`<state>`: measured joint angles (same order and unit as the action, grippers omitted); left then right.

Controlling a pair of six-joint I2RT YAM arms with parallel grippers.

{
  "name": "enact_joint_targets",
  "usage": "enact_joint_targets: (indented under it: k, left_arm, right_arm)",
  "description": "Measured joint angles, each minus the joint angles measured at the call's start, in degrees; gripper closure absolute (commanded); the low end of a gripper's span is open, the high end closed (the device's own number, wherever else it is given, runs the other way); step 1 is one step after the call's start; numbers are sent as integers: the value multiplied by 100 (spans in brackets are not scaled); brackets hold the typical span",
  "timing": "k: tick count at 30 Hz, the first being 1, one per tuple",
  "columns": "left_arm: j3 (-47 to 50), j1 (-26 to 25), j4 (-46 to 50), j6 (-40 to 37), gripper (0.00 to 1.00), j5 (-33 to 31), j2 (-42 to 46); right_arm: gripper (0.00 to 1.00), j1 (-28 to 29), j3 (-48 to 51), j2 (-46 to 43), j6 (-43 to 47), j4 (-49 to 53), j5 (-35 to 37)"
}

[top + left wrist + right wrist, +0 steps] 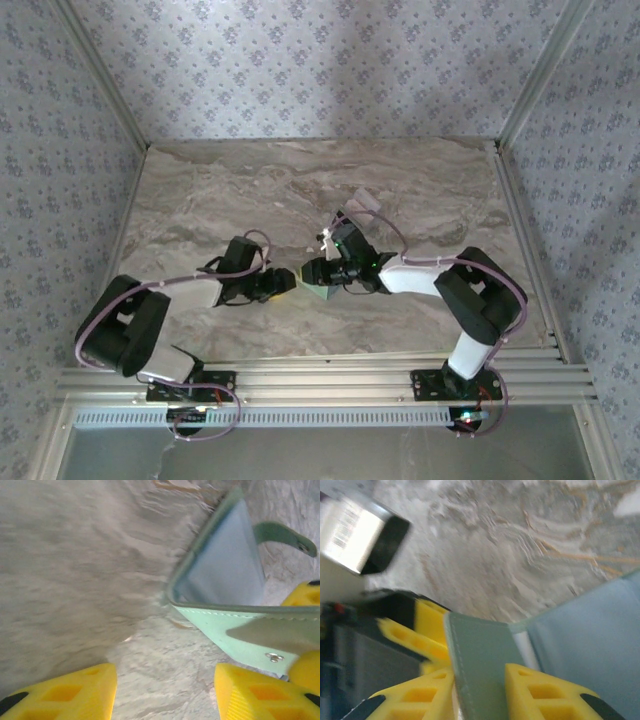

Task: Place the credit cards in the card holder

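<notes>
Card holder (478, 650) pinched in right claw (480, 680); left claw (165, 690) gapes beside it.

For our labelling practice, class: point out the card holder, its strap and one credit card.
card holder (215, 625): left wrist view, pale-green outer panel.
strap (282, 532): left wrist view, middle of the green tab.
credit card (352, 535): right wrist view, shiny barcode face.
</notes>
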<state>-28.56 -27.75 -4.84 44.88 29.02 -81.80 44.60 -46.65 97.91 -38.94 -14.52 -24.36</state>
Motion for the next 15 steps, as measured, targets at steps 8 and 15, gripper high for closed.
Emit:
enact_joint_targets:
  k: [8, 15]
  left_arm:
    - [151, 743, 935, -238, 55, -72, 981]
    - [-144, 824, 1692, -476, 56, -197, 1311]
  right_arm:
    - [69, 251, 0, 61, 170, 527, 404]
    - [87, 990, -254, 9, 564, 1410, 1840]
